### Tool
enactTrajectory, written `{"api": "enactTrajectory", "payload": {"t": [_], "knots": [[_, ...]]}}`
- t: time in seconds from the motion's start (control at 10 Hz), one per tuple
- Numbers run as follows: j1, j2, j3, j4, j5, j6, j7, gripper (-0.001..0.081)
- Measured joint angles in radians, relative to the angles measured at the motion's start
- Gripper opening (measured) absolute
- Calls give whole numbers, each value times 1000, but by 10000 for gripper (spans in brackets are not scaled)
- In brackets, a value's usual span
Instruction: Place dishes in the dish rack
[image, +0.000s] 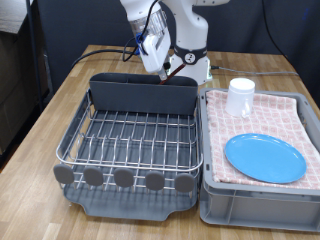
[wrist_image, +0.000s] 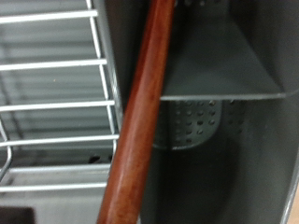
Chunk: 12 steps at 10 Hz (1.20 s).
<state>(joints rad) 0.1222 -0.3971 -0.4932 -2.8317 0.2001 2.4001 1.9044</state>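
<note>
The reddish-brown wooden spoon (wrist_image: 140, 112) runs as a long handle slanting down into the tall grey utensil bin (wrist_image: 220, 121) of the dish rack (image: 130, 140). In the exterior view the gripper (image: 160, 64) hangs right above that bin (image: 140, 95), with a short reddish piece of the spoon (image: 165, 77) just below it. The fingers do not show in the wrist view. The bright-blue plate (image: 264, 157) and the small white mug (image: 240, 96) sit on the pink checked cloth at the exterior view's right.
The pink cloth (image: 285, 115) lies over a grey crate (image: 260, 200) beside the rack. The silver wire grid (wrist_image: 56, 103) holds no dishes. Both stand on a wooden table (image: 40, 110). The robot's base (image: 195, 55) stands behind the bin.
</note>
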Motion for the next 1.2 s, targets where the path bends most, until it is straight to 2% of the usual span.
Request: {"api": "enactTrajectory", "payload": {"t": [0.1, 0.2, 0.3, 0.5, 0.6, 0.8, 1.0, 1.2], "knots": [[-16, 0, 39, 3, -62, 0, 53, 611], [-31, -2, 84, 11, -120, -6, 114, 740], [-39, -8, 125, 20, -159, -15, 169, 788], [-60, -31, 182, 38, -205, -62, 250, 803], [-58, -30, 179, 38, -200, -62, 244, 803], [-71, -28, 206, 49, -285, -69, 265, 803], [-94, -33, 265, 91, -400, -139, 323, 803], [-94, -41, 309, 148, -456, -186, 340, 803]]}}
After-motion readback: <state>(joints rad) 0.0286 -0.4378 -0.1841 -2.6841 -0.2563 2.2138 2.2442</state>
